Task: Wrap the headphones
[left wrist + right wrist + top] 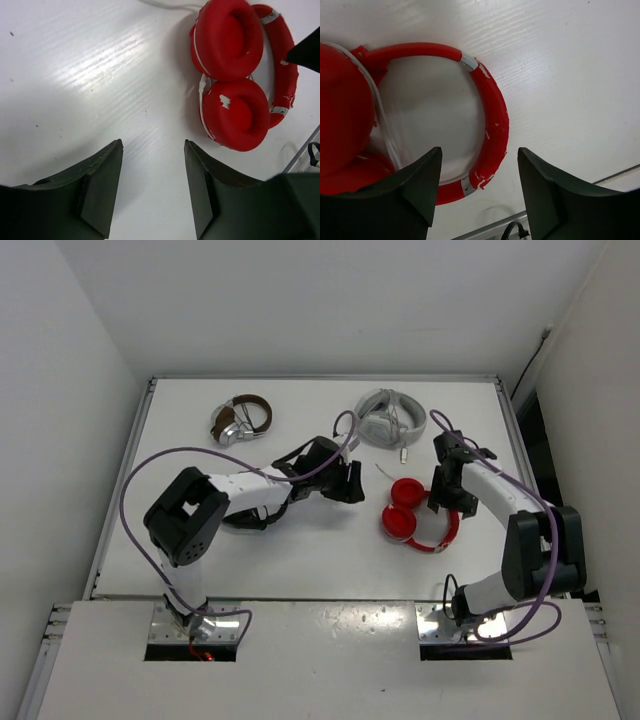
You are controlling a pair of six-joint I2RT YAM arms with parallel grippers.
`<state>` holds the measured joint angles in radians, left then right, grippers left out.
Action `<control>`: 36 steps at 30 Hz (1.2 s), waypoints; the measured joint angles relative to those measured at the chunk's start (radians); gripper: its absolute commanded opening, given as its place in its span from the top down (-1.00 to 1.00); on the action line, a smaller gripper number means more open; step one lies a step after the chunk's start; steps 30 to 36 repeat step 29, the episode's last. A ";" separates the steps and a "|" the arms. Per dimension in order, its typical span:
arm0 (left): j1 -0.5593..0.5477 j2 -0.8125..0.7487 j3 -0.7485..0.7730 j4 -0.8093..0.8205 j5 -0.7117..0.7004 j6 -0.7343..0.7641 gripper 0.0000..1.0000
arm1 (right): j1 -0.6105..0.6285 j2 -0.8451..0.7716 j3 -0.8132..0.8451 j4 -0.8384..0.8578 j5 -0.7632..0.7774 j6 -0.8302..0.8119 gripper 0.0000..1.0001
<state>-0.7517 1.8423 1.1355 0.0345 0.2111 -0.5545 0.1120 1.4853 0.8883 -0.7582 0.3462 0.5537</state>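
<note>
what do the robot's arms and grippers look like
The left arm and right arm have white links with chunky black joints, each trailed by a looping purple cable. The left gripper and right gripper have dark, matte, wedge-shaped fingers.

My left arm [235, 488] and right arm [497, 487] are white tubes with chunky black joint housings, and a purple cable [186, 449] loops along each. My left gripper [152, 145] and right gripper [480, 152] each end in two dark grey-green wedge-shaped fingers [100, 185] with flat inner faces.
</note>
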 measured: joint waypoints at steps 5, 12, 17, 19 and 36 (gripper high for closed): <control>0.000 -0.078 -0.003 -0.005 -0.050 0.074 -0.21 | -0.008 -0.039 0.041 -0.010 0.002 -0.021 -0.26; 0.007 -0.279 -0.016 -0.087 -0.171 0.208 -0.96 | -0.006 -0.131 0.121 -0.024 0.001 -0.166 -0.46; 0.082 -0.357 0.069 -0.280 -0.203 0.270 -0.99 | -0.012 -0.243 0.211 -0.024 -0.175 -0.389 -1.00; 0.150 -0.354 0.111 -0.363 -0.195 0.288 -0.99 | -0.022 -0.270 0.243 -0.021 -0.243 -0.467 -1.00; 0.365 -0.501 -0.032 -0.575 -0.248 0.310 -0.99 | -0.277 -0.304 0.128 0.031 -0.466 -0.662 -1.00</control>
